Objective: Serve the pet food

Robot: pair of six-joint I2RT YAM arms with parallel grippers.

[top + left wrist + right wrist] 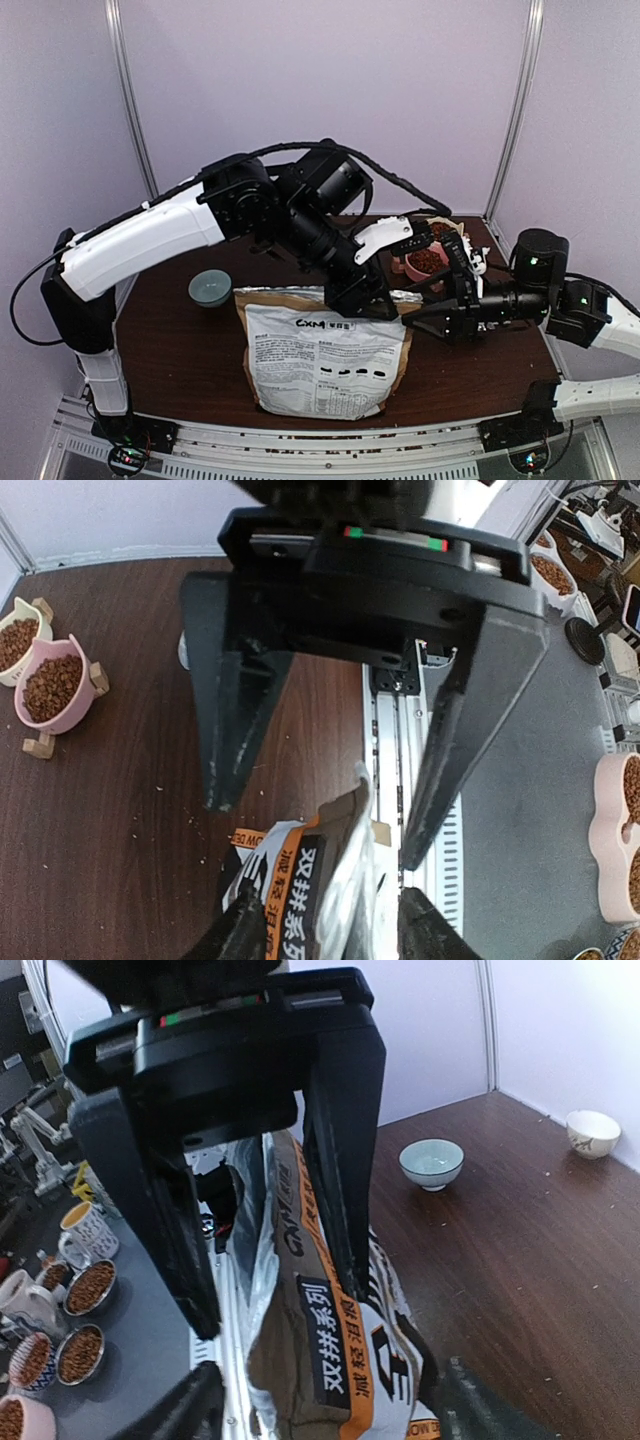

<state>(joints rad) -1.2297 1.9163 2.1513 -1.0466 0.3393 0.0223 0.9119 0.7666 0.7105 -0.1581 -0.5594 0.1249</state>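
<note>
The brown kraft "CXM" bag (325, 355) stands upright at the table's front middle. Both grippers are at its crumpled top edge. My left gripper (368, 296) hangs over the top; in the left wrist view its jaws (315, 832) stand open with the bag's edge (345, 870) between them, touching neither finger. My right gripper (415, 318) is at the bag's top right corner. Its jaws (280, 1310) are open around the bag (330, 1350), with the far finger (345, 1190) against the bag's side. Pet food (427, 260) fills a pink bowl (52, 685) behind the bag.
A teal bowl (210, 288) sits left of the bag on the dark wooden table (180, 370). A cream bowl of kibble (15, 640) stands beside the pink one. A small white bowl (592, 1132) is by the wall. Crumbs dot the tabletop.
</note>
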